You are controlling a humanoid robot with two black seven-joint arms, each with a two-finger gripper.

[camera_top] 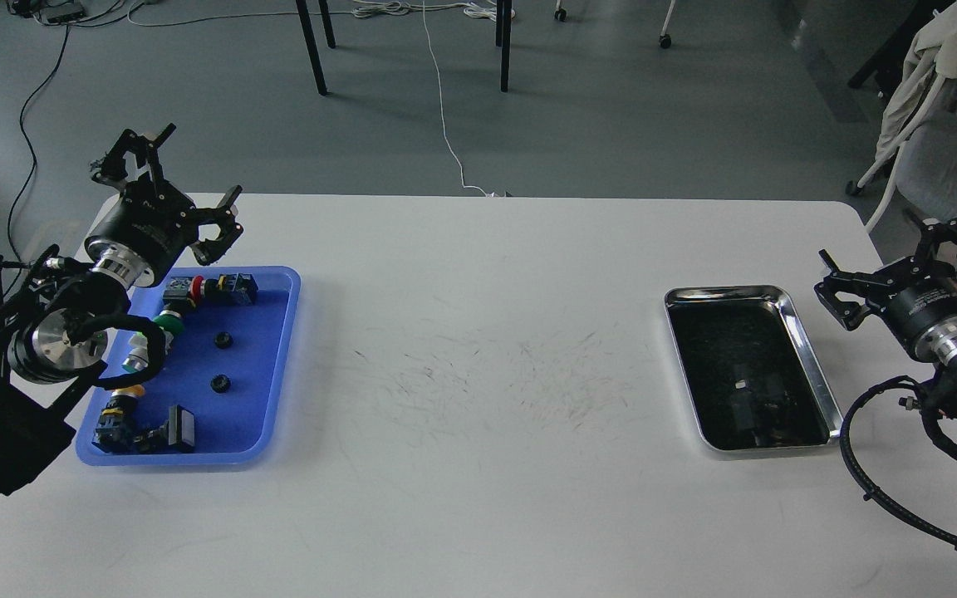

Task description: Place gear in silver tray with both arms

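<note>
Two small black gears [223, 340] [219, 383] lie in the middle of a blue plastic tray [256, 415] at the table's left. The silver tray [804, 349] sits at the right; its dark bottom shows only reflections. My left gripper [200, 163] hovers open and empty above the blue tray's far left corner. Just right of the silver tray's far corner, my right gripper [869, 239] is open too, with nothing between its fingers.
The blue tray also holds several push-button switches [211, 289] and black parts [179, 428] along its left and far sides. The white table [478, 399] spans the view. Table legs, cables and a chair [952, 158] stand on the floor beyond.
</note>
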